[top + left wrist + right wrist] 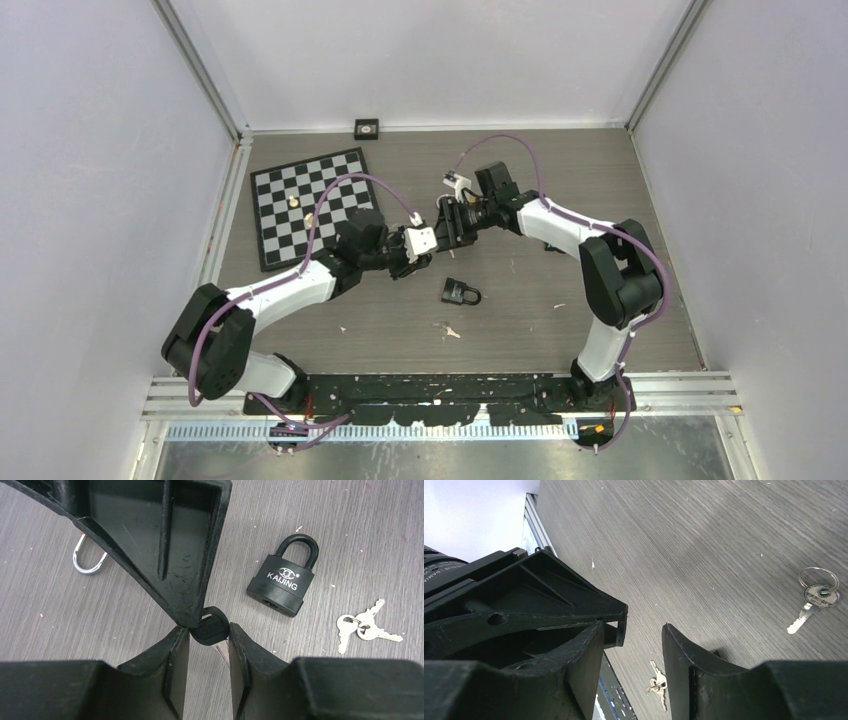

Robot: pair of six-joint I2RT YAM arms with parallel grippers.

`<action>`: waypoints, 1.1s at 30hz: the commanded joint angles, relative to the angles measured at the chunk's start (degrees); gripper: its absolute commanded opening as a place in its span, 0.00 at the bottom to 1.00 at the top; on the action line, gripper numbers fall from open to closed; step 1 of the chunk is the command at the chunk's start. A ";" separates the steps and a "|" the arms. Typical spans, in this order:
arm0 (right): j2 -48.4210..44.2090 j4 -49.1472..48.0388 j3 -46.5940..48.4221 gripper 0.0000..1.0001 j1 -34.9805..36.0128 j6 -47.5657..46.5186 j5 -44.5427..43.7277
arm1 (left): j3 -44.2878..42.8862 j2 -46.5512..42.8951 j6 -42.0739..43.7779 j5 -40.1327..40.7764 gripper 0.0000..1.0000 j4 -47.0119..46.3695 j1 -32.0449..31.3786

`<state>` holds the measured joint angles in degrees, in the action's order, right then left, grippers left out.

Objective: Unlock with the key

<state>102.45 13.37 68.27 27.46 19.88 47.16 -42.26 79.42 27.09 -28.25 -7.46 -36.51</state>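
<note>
Pinching hard, my left gripper [209,631] holds the key [210,624] by its fat black head; the head sits right between my two fingers, and a pale bit of the blade shows just below it; the rest is hidden. My right gripper [633,627] has its jaws apart with nothing between them; it is nose to nose with the left one; in the left wrist view one right finger [167,550] touches the top of the key's head.

The padlock [282,582] lies flat on the grey table [50,610], just beside my two grippers and not touching them; it is black with white letters; its bent bar goes into the body at both ends, so it looks locked; its bottom end, with the keyhole, points toward my left gripper.

Two small silver keys [362,627] hang together on one little ring; they lie near the padlock, on the side closer to my bases. One more silver key [816,597] lies by itself on a bigger round ring [819,575]. A silver loop [89,562] peeks out from behind the right finger; I cannot tell what it belongs to.

At the back left of the table lies a chessboard [315,205]; two tiny pieces [293,201] sit on its squares; a small black square thing [367,128] sits by the back wall.
</note>
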 commanded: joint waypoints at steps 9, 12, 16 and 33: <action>0.93 0.70 1.09 0.46 1.93 -3.35 2.09 | -0.11 -0.24 1.91 1.97 0.16 -3.87 -0.51; 1.24 0.74 0.86 0.44 1.98 -3.86 2.50 | -0.02 -0.23 1.86 2.08 0.16 -4.03 -0.56; 1.70 0.44 1.01 0.42 2.05 -4.06 3.01 | 0.25 -0.40 1.70 1.68 0.16 -4.21 -0.58; 3.13 -4.51 0.89 0.27 2.11 -0.39 5.48 | 0.25 1.14 0.12 3.18 0.16 -5.15 -0.56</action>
<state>105.62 11.88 68.27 29.19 18.28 50.70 -41.98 79.92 27.46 -25.89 -8.43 -36.80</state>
